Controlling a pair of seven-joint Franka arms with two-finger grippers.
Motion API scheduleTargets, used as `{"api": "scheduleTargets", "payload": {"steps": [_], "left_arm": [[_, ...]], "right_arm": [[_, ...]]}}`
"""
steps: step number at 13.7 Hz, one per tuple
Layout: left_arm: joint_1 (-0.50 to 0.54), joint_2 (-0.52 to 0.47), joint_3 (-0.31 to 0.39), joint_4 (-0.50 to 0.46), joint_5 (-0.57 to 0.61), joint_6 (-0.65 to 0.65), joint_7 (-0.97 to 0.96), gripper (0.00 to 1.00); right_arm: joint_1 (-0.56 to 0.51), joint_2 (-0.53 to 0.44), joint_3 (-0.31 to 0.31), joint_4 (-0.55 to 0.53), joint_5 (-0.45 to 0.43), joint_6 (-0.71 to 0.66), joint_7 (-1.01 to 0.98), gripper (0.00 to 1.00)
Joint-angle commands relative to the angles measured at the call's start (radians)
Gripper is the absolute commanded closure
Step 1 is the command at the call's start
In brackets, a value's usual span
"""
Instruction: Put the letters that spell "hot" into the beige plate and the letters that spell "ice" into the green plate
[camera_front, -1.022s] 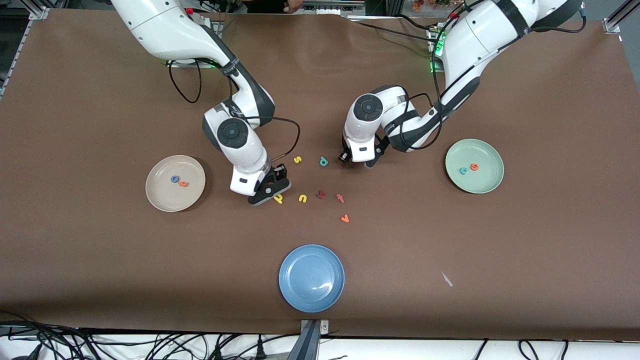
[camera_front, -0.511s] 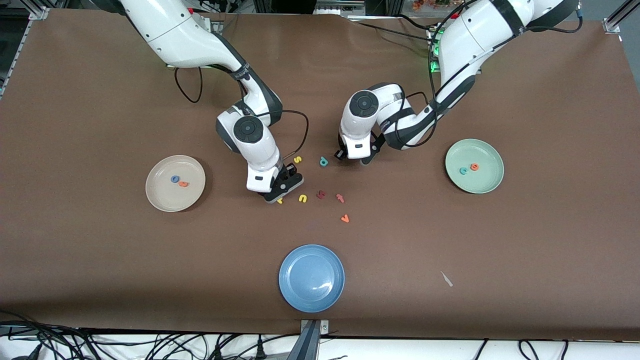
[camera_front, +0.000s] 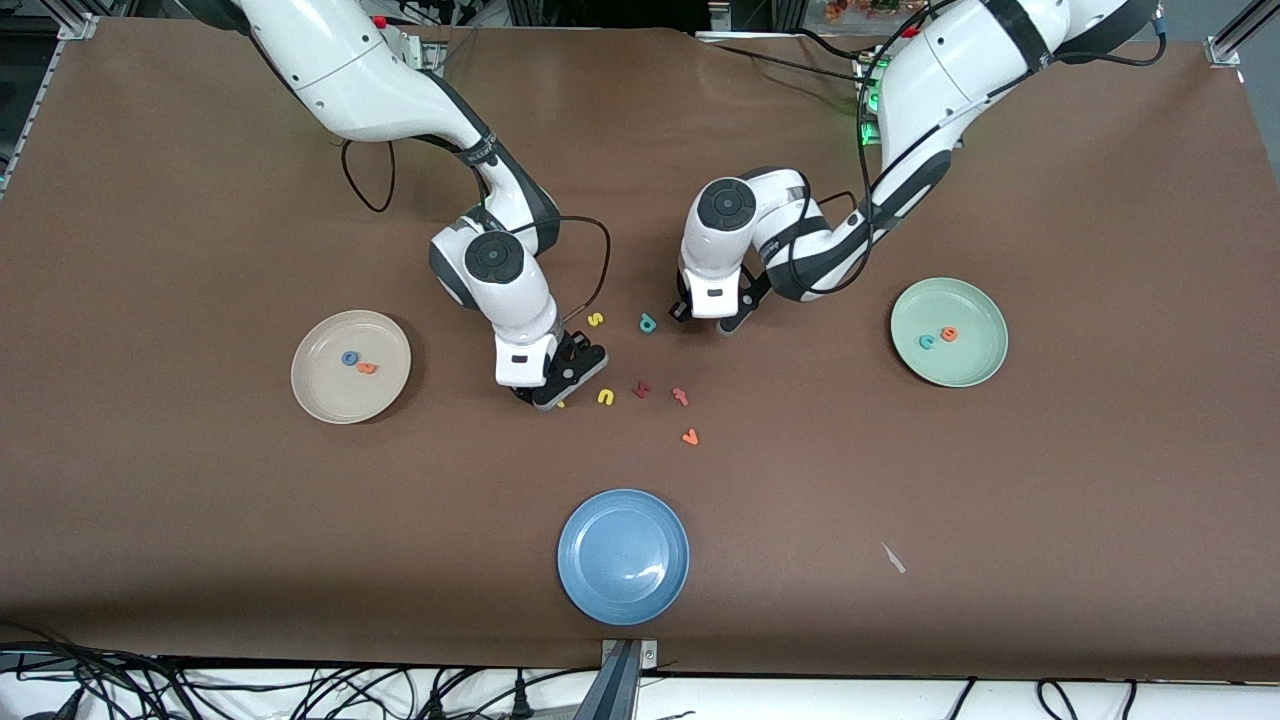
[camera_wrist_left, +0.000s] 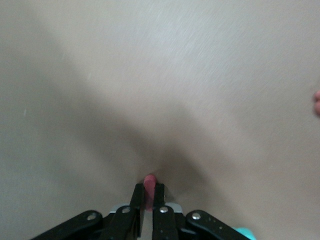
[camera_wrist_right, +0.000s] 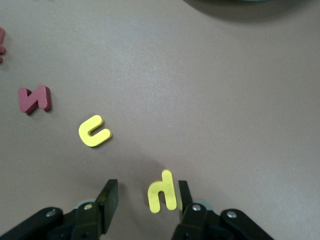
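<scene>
My left gripper (camera_front: 704, 319) is down at the table beside the teal "p" (camera_front: 647, 322), shut on the thin red "i" (camera_wrist_left: 149, 181), which pokes out between its tips (camera_wrist_left: 149, 187). My right gripper (camera_front: 546, 399) is low over the yellow "h" (camera_wrist_right: 163, 191), open, with the letter between its fingers and close against one of them. The beige plate (camera_front: 322, 392) holds the blue "o" (camera_front: 349, 357) and the orange "t" (camera_front: 367, 368). In the green plate (camera_front: 968, 370) lie the teal "c" (camera_front: 927, 341) and the orange "e" (camera_front: 949, 334).
Loose letters lie between the grippers: a yellow "u" (camera_front: 605, 397), a dark red letter (camera_front: 642, 389), a pinkish "t" (camera_front: 680, 396), an orange "v" (camera_front: 689, 437) and a yellow "s" (camera_front: 595, 320). A blue plate (camera_front: 623, 556) sits nearer the front camera.
The left gripper has closed on the red "i". The right gripper has shifted a little toward the left arm's end of the table and now straddles the yellow "h".
</scene>
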Motion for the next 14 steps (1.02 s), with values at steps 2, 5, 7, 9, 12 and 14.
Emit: {"api": "scheduleTargets", "payload": {"steps": [2, 5, 7, 9, 12, 14], "left_arm": [[0.182, -0.071, -0.105, 0.012, 0.023, -0.056, 0.175, 1.00], [0.394, -0.086, -0.244, 0.034, 0.010, -0.195, 0.373, 1.00], [0.560, -0.086, -0.336, 0.032, -0.011, -0.282, 0.552, 1.00], [0.669, -0.086, -0.360, 0.034, -0.022, -0.388, 0.753, 1.00], [0.793, -0.086, -0.360, 0.031, -0.028, -0.493, 1.017, 1.00], [0.847, -0.080, -0.355, 0.023, -0.031, -0.563, 1.157, 1.00]], "right_arm": [[0.000, 0.030, -0.010, 0.017, -0.018, 0.027, -0.036, 0.44], [0.000, 0.031, -0.010, 0.016, -0.018, 0.030, -0.041, 0.44], [0.000, 0.033, -0.010, 0.007, -0.015, 0.053, -0.041, 0.44], [0.000, 0.036, -0.016, -0.003, -0.013, 0.073, -0.041, 0.45], [-0.001, 0.036, -0.028, -0.009, -0.018, 0.075, -0.044, 0.48], [0.000, 0.034, -0.040, -0.015, -0.016, 0.076, -0.062, 0.52]]}}
